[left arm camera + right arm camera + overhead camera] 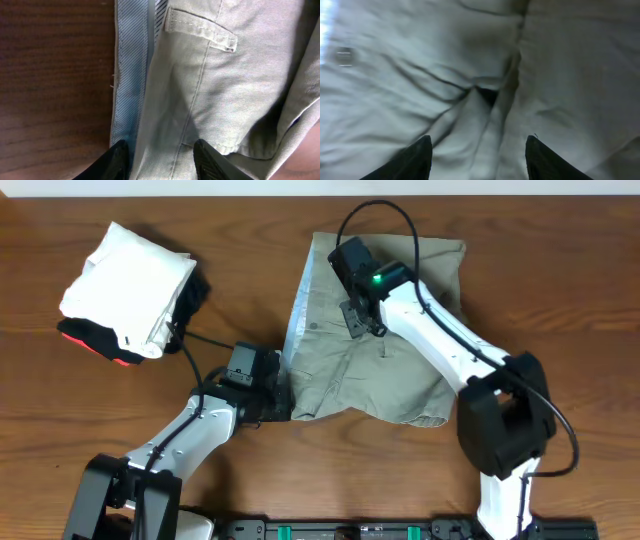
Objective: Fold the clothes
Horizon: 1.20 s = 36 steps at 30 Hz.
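a pair of light khaki trousers (340, 385) is lying folded into a rough square on the far middle of a brown wooden table (560, 290), just right of centre, with two white-and-black robot arms bending over it. the left gripper (276, 404) is sitting low at the near left corner of the trousers. its two dark fingers (117, 160) are standing apart with the cloth's edge running between them; they are not pinching the fabric, and the hand is released. seen from the left wrist, a pale striped lining (132, 75) is showing along the left edge of the trousers, beside bare wood, and a belt loop (200, 31) is lying flat on the khaki further out.

the right gripper (362, 320), a green light glowing on its wrist, is hanging over the far middle of the garment, pointing down at it. from the right wrist its fingers (417, 160) are spread wide above creased, blurred cloth, holding nothing; whether the tips are touching the fabric i cannot tell. a black cable (385, 210) is looping over the far edge of the trousers behind that arm.

well apart at the far left of the table, a white folded garment (125, 275) is sitting on top of black and red folded garments (95, 345), whose edges are peeking out at its near left and right sides.
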Tool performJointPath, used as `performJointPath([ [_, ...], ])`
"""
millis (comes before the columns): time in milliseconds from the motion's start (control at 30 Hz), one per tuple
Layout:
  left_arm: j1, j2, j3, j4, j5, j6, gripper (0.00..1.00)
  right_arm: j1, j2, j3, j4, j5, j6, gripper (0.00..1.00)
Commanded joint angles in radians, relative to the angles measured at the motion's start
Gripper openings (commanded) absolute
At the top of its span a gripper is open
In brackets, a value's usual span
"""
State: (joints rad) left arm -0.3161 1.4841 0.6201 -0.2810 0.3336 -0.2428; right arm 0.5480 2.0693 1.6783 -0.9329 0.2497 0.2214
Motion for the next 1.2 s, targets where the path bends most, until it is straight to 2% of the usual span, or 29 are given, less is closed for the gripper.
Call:
performJointPath([
  [0, 0.004, 0.012, -0.008, -0.017, -0.031, -0.006, 0.45, -0.004, 0.028, -0.005, -0.006, 0.111, 0.018, 0.59],
  [433, 0.004, 0.012, -0.008, -0.017, -0.031, -0.006, 0.46, -0.005, 0.041, -0.006, -0.022, 0.076, 0.093, 0.57],
  [767, 0.004, 0.012, -0.008, -0.017, -0.031, -0.006, 0.46, -0.006, 0.077, -0.016, -0.024, 0.076, 0.093, 0.56],
  [967, 0.004, 0.012, -0.008, -0.017, -0.031, -0.006, 0.46, -0.006, 0.078, -0.038, -0.025, 0.154, 0.097, 0.55],
  [1133, 0.004, 0.012, -0.008, -0.017, -0.031, -0.006, 0.46, -0.008, 0.078, -0.039, -0.032, 0.159, 0.101, 0.40],
  [1167, 0.004, 0.012, -0.008, -0.017, -0.031, -0.006, 0.45, -0.008, 0.078, -0.039, -0.031, 0.161, 0.100, 0.33],
])
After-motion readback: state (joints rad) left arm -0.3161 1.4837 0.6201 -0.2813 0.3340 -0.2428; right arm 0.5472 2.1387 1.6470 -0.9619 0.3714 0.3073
